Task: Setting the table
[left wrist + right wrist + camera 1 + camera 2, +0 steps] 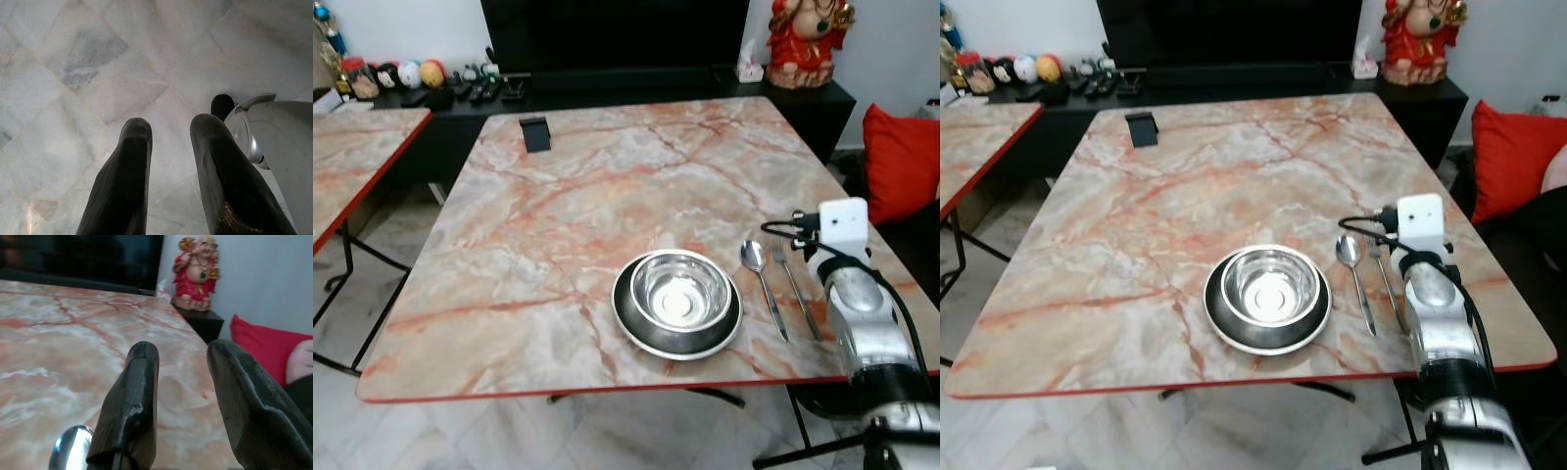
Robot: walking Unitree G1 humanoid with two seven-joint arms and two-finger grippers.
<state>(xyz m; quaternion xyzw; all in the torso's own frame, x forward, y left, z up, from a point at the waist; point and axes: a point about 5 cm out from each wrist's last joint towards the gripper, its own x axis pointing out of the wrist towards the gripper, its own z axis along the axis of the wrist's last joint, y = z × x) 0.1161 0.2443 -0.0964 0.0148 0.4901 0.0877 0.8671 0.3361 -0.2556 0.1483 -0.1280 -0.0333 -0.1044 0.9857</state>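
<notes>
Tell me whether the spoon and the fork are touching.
Apart. In the left eye view, a strip of bare marble runs between the spoon and the fork along their whole length.

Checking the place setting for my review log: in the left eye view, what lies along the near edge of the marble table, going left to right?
Steel bowl sitting in the steel plate → spoon → fork → right arm's white wrist camera.

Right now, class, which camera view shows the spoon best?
The left eye view: the whole spoon lies between bowl and fork. The right eye view shows it similarly; the right wrist view catches just its shiny end.
</notes>
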